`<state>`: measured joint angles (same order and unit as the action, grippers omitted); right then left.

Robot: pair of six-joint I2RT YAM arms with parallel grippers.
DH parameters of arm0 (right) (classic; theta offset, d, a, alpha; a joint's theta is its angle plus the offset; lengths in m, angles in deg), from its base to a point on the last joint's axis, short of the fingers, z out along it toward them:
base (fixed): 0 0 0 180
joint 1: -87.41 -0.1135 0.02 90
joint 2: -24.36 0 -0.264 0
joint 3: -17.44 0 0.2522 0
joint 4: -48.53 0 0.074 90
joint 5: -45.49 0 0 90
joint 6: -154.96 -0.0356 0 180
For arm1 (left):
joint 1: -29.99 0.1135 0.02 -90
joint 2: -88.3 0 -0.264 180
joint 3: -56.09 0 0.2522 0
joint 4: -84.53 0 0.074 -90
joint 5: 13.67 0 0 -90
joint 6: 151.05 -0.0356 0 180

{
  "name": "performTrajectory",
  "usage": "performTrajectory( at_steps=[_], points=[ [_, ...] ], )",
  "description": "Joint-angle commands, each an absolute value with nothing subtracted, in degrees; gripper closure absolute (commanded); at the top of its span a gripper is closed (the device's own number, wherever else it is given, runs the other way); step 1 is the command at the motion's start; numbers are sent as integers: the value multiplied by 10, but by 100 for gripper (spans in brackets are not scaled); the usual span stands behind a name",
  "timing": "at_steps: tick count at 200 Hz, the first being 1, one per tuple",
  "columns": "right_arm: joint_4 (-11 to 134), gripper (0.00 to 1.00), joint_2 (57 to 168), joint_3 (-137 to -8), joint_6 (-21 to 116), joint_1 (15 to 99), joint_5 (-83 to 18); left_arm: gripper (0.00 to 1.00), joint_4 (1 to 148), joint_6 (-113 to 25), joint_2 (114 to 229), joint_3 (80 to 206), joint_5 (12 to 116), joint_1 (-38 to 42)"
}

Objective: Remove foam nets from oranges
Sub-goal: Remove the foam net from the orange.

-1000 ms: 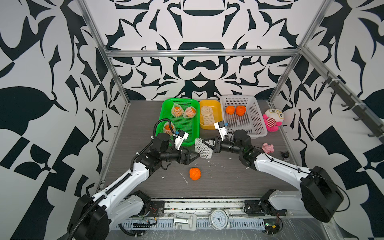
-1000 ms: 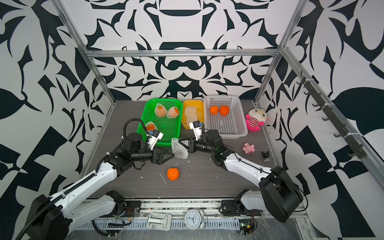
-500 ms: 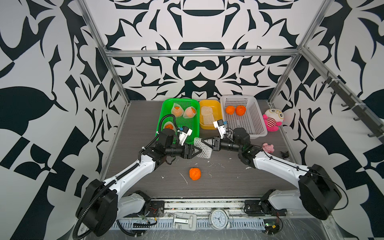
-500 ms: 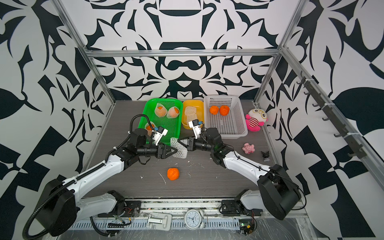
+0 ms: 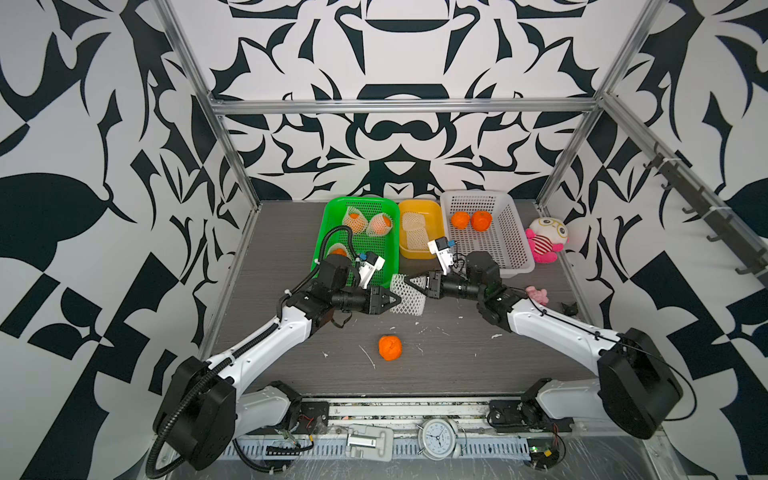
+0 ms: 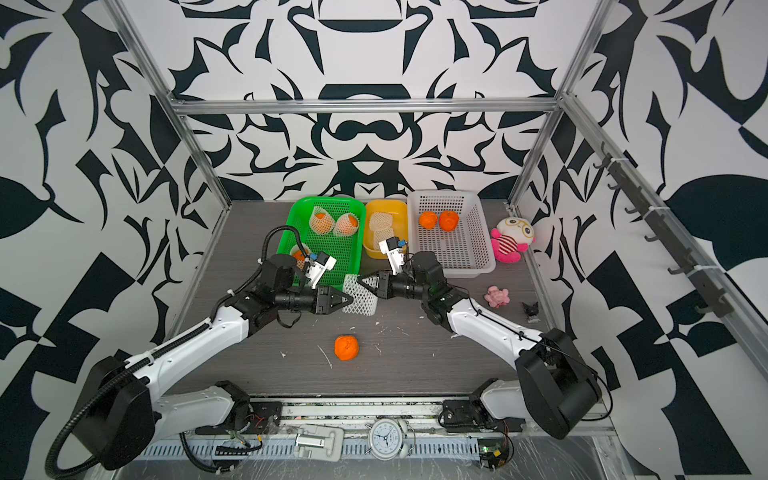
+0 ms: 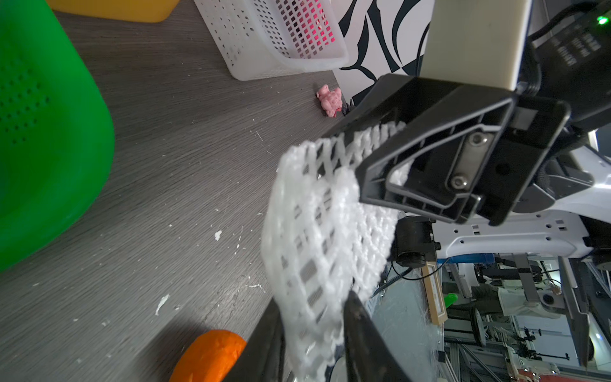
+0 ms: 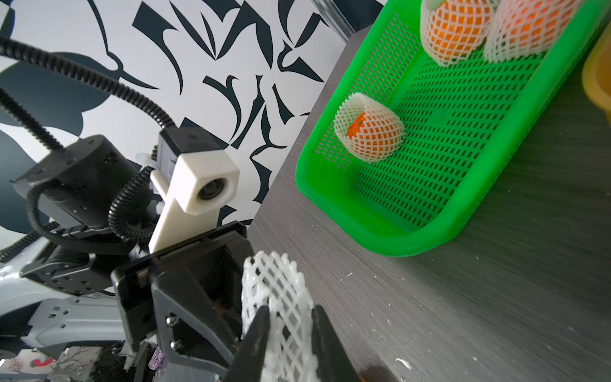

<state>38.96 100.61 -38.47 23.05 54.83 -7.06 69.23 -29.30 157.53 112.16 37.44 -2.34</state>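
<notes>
One empty white foam net (image 5: pixel 409 293) (image 6: pixel 360 295) hangs well above the table between both arms. My left gripper (image 5: pixel 395 300) (image 7: pixel 314 301) is shut on its near edge, and the mesh fills the gap. My right gripper (image 5: pixel 409 280) (image 8: pixel 291 309) has its jaws parted, with the net's far edge lying loosely between them. A bare orange (image 5: pixel 390 348) (image 7: pixel 208 355) rests on the table in front. Three netted oranges (image 5: pixel 354 221) (image 8: pixel 370 129) sit in the green basket (image 5: pixel 328 232). Two bare oranges (image 5: pixel 459 219) lie in the white basket (image 5: pixel 511 237).
A yellow tub (image 5: pixel 419 204) between the baskets holds loose flattened nets. At the right wall are a plush doll (image 5: pixel 545 239), a small pink toy (image 5: pixel 537 294) and a small black figure (image 5: pixel 568 308). White foam crumbs are scattered on the table around the bare orange.
My left gripper reached right to the net and closed its wide-open jaws around the net's edge. The right gripper's jaws, shut on the net before, have parted.
</notes>
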Motion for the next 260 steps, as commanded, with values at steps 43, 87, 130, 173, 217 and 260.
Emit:
performTrajectory(
  at_steps=[43, 87, 130, 173, 217, 260],
  points=[
    [458, 38, 946, -396, 278, 592, -96, 72, 731, -199, 1597, 1143, 359, -25],
    [425, 25, 916, -349, 255, 594, -129, 72, 785, -158, 1608, 1141, 356, -25],
    [370, 22, 955, -333, 207, 594, -101, 73, 862, -109, 1634, 1133, 336, -25],
    [337, 54, 968, -331, 187, 593, -91, 73, 869, -103, 1634, 1129, 335, -24],
    [341, 88, 957, -330, 186, 593, -97, 69, 877, -106, 1631, 1120, 342, -25],
    [372, 100, 943, -337, 204, 593, -116, 60, 852, -127, 1626, 1122, 353, -24]
  ],
)
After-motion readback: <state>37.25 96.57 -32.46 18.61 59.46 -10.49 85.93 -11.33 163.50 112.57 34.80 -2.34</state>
